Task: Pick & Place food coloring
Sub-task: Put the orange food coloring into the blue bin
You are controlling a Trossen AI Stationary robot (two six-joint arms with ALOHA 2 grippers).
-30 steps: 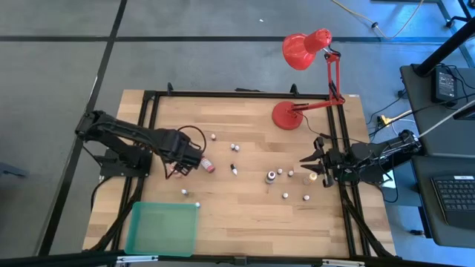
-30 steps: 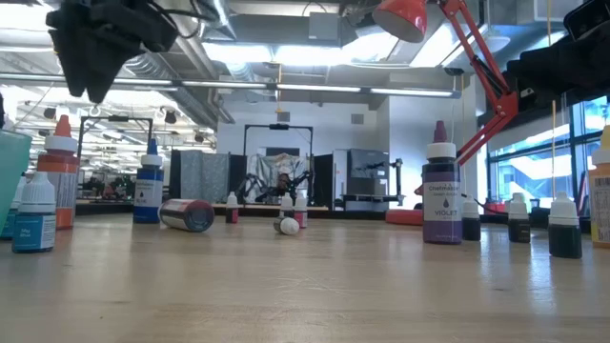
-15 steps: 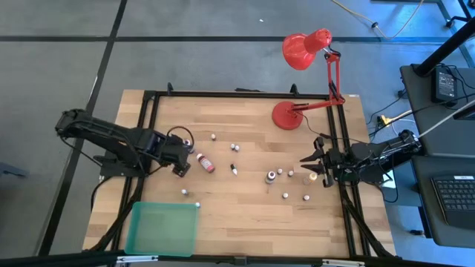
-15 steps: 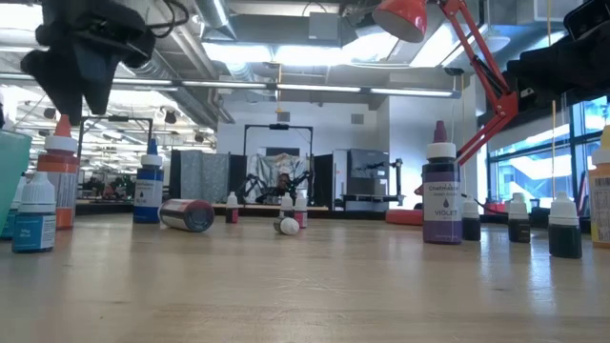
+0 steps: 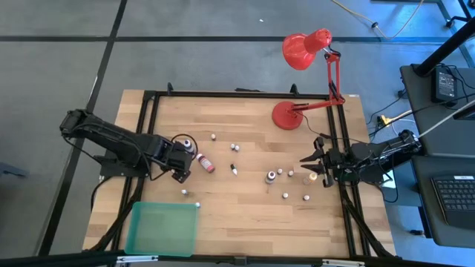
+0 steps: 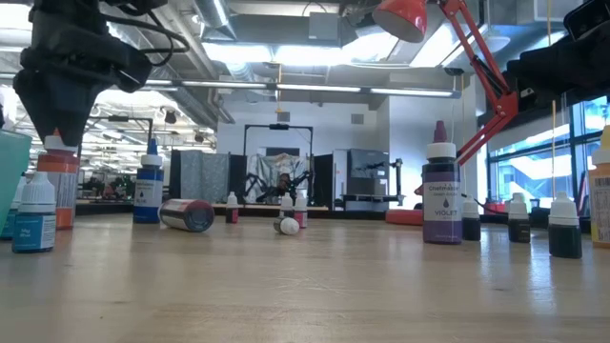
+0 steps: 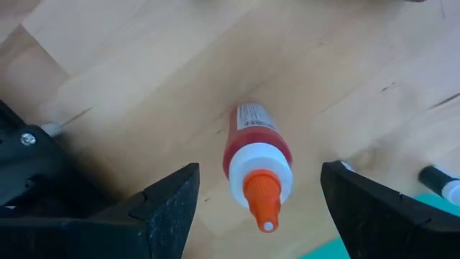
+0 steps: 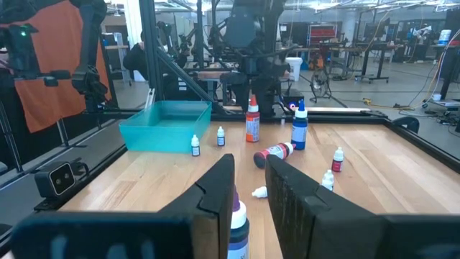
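An orange-red food coloring bottle point(image 7: 260, 155) with a white collar and orange tip stands upright on the wooden table point(image 5: 245, 208), also in the low view point(image 6: 60, 191). My left gripper point(image 7: 259, 176) hangs open straight above it point(image 6: 55, 114), pointing down, one finger on either side of the tip and clear of it. In the high view the gripper point(image 5: 179, 166) hides the bottle. My right gripper point(image 5: 308, 157) waits slightly open at the table's right edge, level, holding nothing.
A red bottle point(image 5: 205, 163) lies on its side just right of the left gripper, with a blue one point(image 6: 148, 191) upright nearby. A violet bottle point(image 5: 271, 176) and several tiny bottles dot the middle and right. A green tray point(image 5: 163, 228) sits near left; a red lamp's base point(image 5: 286, 115) far right.
My left gripper has come down and drawn back toward the table's left edge, tipping until it points straight down over the upright orange-red bottle. Its fingers have stayed open. No bottle has moved.
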